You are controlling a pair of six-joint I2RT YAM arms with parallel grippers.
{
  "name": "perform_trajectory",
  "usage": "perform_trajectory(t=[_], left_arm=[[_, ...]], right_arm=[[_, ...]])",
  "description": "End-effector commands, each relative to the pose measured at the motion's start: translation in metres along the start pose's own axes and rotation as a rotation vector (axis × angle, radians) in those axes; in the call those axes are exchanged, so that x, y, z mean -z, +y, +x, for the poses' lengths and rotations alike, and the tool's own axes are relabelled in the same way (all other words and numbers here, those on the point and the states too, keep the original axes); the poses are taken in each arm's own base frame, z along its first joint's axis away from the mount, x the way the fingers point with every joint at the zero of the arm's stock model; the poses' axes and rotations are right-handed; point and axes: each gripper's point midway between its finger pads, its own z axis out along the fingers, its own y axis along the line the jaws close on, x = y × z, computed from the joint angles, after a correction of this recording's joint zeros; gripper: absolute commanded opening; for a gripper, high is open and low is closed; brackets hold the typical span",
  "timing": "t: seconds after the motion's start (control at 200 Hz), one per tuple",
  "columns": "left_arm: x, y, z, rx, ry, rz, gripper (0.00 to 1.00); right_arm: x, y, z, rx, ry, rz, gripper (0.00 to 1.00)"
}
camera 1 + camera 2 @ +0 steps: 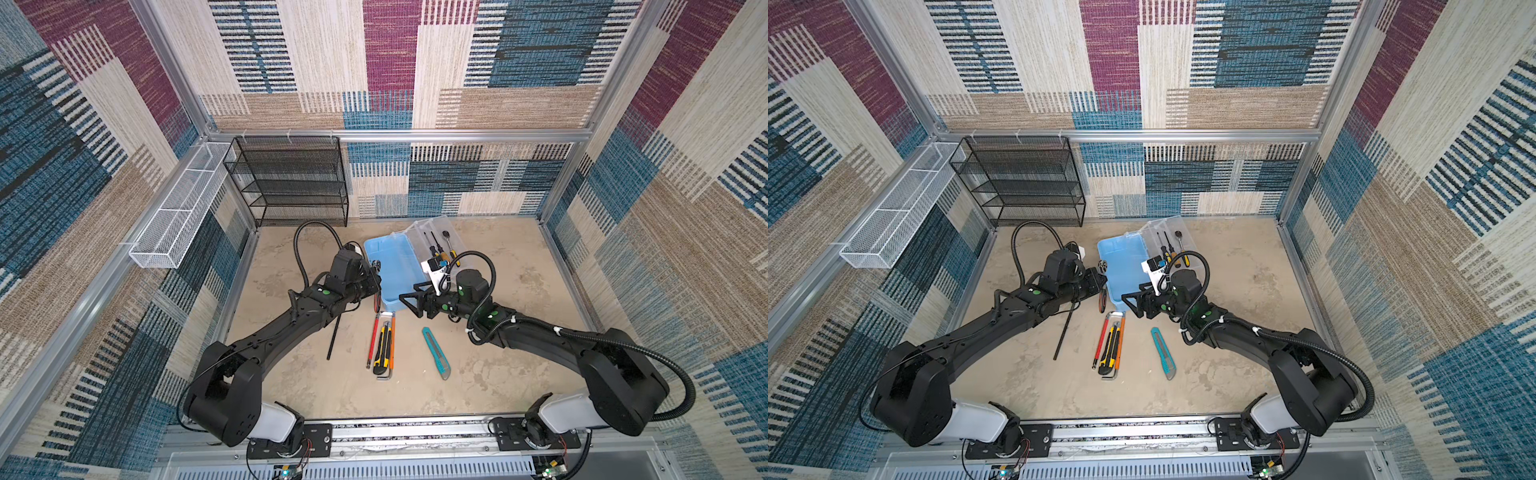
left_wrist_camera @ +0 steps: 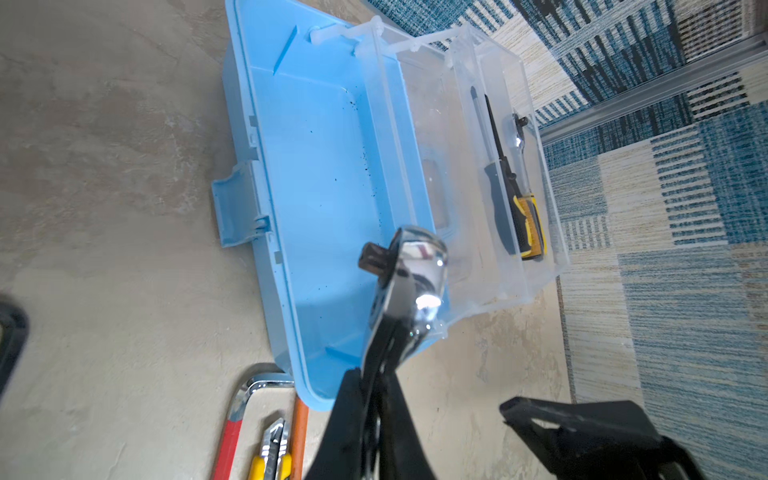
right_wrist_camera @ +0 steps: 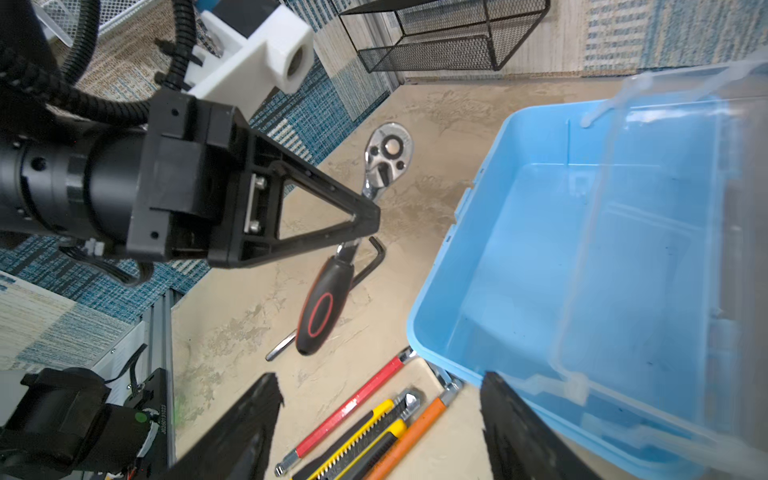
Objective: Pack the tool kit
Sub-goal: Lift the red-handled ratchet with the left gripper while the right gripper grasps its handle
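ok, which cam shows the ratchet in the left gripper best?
Right wrist: the whole ratchet, head to handle, clamped in the left gripper. Left wrist shows only its head end, close up. In both top views it is small and partly hidden.

Left hand [image 2: 372, 374] is clamped on a ratchet [image 2: 415, 266]; right hand [image 3: 378, 386] faces it, fingers [image 3: 249, 419] spread wide.

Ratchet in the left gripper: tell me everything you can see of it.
The ratchet has a shiny chrome round head with a dark square drive stub, a slim neck and a thick black handle marked with a red oval. The left gripper is shut on the neck. The tool hangs outside the blue box, beside the rim opposite the open lid, apparently clear of the table.
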Motion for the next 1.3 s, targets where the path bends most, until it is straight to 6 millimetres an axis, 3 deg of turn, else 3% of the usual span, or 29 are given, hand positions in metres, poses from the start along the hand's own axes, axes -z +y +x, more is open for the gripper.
perform_trajectory(t=[0.0, 0.391, 0.796, 1.297], left_arm=[[0.000, -0.017, -0.010, 0.035, -0.054, 0.073, 0.00], [0.006, -0.027, -0.011, 0.010, -0.097, 0.102, 0.00], [0.017, -0.035, -0.017, -0.005, -0.154, 0.144, 0.00], [0.018, -0.038, -0.010, -0.014, -0.181, 0.197, 0.00]], right_arm=[[-0.010, 0.008, -0.011, -0.010, -0.039, -0.024, 0.78], [-0.049, 0.023, 0.002, -0.035, 0.062, -0.097, 0.75], [-0.064, 0.026, 0.010, -0.069, 0.099, -0.124, 0.66], [-0.071, 0.027, 0.000, -0.038, 0.125, -0.113, 0.19]])
